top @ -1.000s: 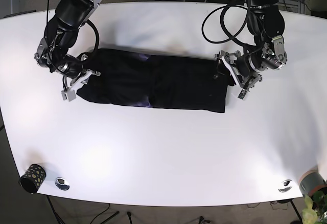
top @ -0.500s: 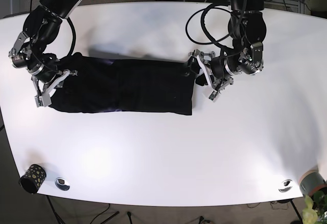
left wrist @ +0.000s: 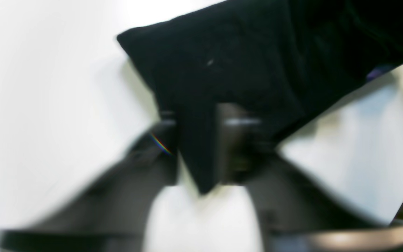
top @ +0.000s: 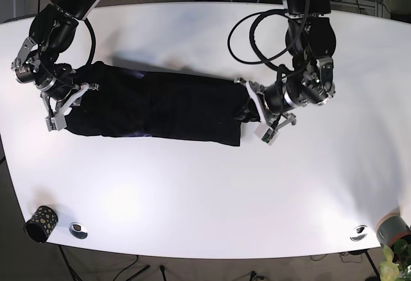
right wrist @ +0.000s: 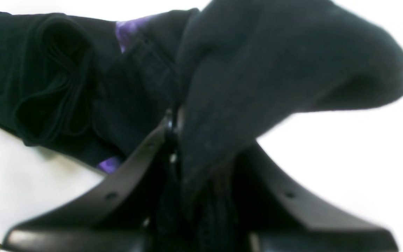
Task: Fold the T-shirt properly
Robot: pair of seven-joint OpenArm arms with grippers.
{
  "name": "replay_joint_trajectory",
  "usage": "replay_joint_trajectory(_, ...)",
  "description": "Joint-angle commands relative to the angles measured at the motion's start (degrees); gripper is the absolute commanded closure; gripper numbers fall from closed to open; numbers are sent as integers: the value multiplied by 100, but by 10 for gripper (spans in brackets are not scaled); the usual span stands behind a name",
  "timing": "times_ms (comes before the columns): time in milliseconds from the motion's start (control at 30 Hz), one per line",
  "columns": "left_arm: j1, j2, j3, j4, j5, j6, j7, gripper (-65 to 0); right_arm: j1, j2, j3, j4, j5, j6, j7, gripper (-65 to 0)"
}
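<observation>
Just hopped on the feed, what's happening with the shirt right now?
Both arms are handling the black T-shirt, which lies in a long band across the white table. The right claw is shut on the end at the base view's left; the wrist view shows fabric bunched between its fingers. The left claw is closing on a corner of the opposite end. The shirt is stretched between them, with no crosswise fold made yet.

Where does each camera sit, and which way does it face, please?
Base: overhead, looking down at the table, both arms and the shirt stretched between them.
Left wrist: behind the left pincer, facing its shirt corner.
Right wrist: behind the right pincer, facing bunched shirt.
Shared: all show the shirt on the table.
</observation>
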Motion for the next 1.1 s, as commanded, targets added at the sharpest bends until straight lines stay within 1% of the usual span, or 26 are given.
replay_joint_trajectory(0, -283, 118, 139, -309, -107, -17, -154, 0, 119, 100, 1, 107, 121, 34, 85, -22)
replay_joint_trajectory(167, -678, 162, 288, -1258, -116, -17, -224, -6, 128, 100, 1, 133, 121, 34, 85, -22)
replay_joint_trajectory(233, -792, 241, 297, -1531, -107, -17, -321, -6, 137, 100, 1, 133, 121, 34, 85, -22)
replay_joint_trajectory(300, -872, 258, 288, -1839, -80, -17, -532, -6, 137, 100, 1, 133, 121, 34, 85, -22)
replay_joint_trajectory(400, -907, 241, 288, -2129, -80, -17, -655, -6, 137, 100, 1, 195, 121, 34, 85, -22)
replay_joint_trajectory(533, -907, 135, 297, -2463, -72, -17, -672, -8, 128, 100, -8, 415, 121, 34, 85, -22)
replay_joint_trajectory(667, -907, 91, 297, -2691, -72, -17, -672, -8, 102, 30, -360, 810, 121, 34, 85, -22)
replay_joint_trajectory(733, -907, 91, 297, -2735, -72, -17, -672, -8, 84, -32, -544, 1144, 121, 34, 76, -22)
replay_joint_trajectory(867, -898, 109, 297, -2726, -72, -17, -672, -8, 58, -278, -870, 1540, 121, 34, -56, -22)
replay_joint_trajectory(1067, -863, 118, 297, -2735, -72, -17, -681, -8, 102, -805, -1371, 1689, 103, 34, -65, -22)
